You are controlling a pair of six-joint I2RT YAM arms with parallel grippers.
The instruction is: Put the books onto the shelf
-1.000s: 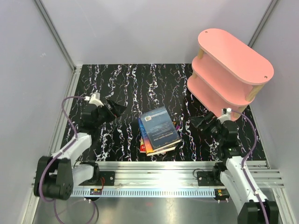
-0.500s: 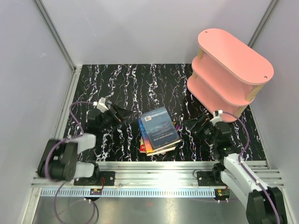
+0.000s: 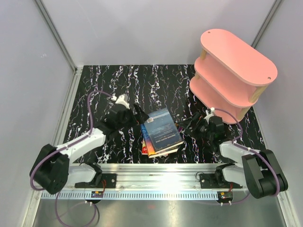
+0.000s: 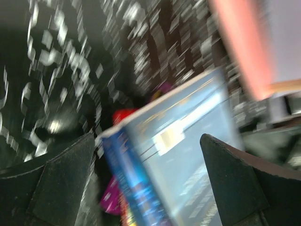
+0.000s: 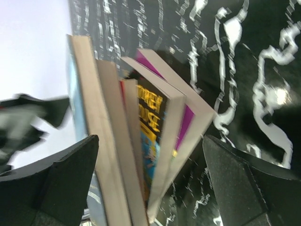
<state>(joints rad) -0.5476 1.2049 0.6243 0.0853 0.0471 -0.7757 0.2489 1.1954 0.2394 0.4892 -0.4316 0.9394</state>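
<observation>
The books (image 3: pixel 161 133) lie in a loose stack on the black marbled table, the larger dark-blue one (image 3: pixel 162 126) on top. My left gripper (image 3: pixel 140 113) is open just off the stack's far left corner; in the left wrist view the blue book (image 4: pixel 188 155) fills the space between its fingers (image 4: pixel 61 183), with red (image 4: pixel 124 115) and purple (image 4: pixel 110 200) covers below. My right gripper (image 3: pixel 189 126) is open at the stack's right side, its wrist view looking at the page edges (image 5: pixel 117 155) and a purple cover (image 5: pixel 186 122). The pink shelf (image 3: pixel 234 71) stands at the back right.
Grey walls enclose the table (image 3: pixel 118 85) on three sides. An aluminium rail (image 3: pixel 161 172) runs along the near edge by the arm bases. The shelf's lowest board sits just behind the right arm (image 3: pixel 227 142).
Both arms have swung inward toward the book stack, the left from the table's left side, the right from beside the shelf. Both grippers stayed open; the books have not moved.
</observation>
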